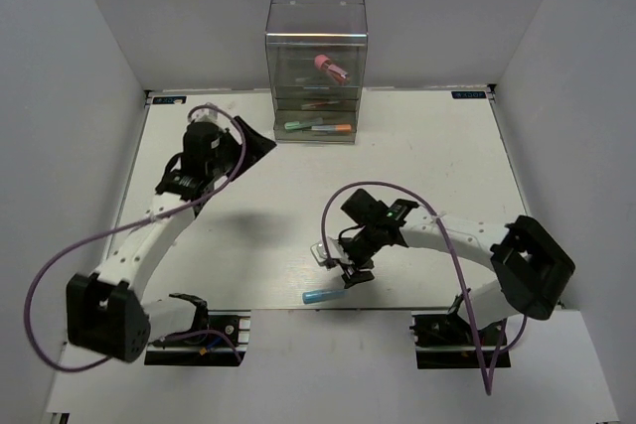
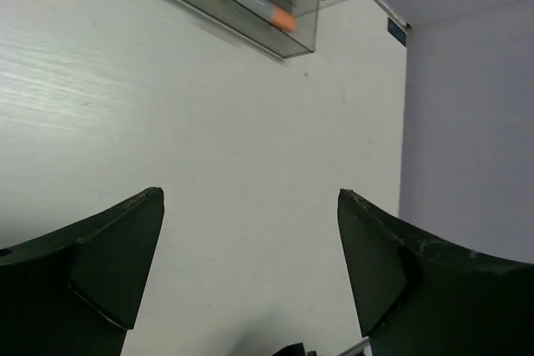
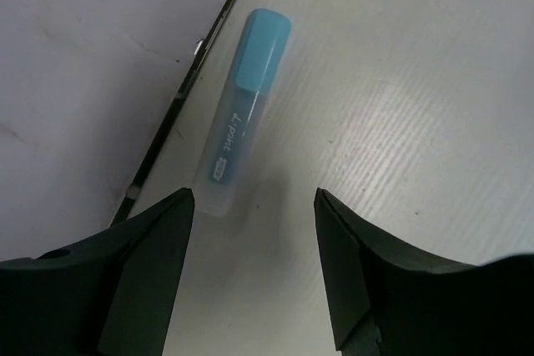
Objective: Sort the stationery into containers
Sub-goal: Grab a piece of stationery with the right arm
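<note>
The clear drawer box (image 1: 316, 22) stands at the back centre. A stubby pink-red tube (image 1: 331, 68) lies in an upper drawer. The pulled-out bottom drawer (image 1: 348, 138) holds the orange-and-grey marker (image 1: 332, 129) and a green-ended item (image 1: 295, 126); the marker also shows in the left wrist view (image 2: 259, 6). The light blue marker (image 1: 321, 296) lies flat near the table's front edge. My right gripper (image 1: 343, 273) is open just above and behind it; in the right wrist view the marker (image 3: 246, 106) lies just ahead of the gripper (image 3: 254, 198). My left gripper (image 1: 260, 144) is open and empty, left of the drawer (image 2: 250, 198).
White walls enclose the table on the left, back and right. The table's front edge with a dark strip (image 3: 179, 106) runs right beside the blue marker. The right wall (image 2: 467, 122) shows in the left wrist view.
</note>
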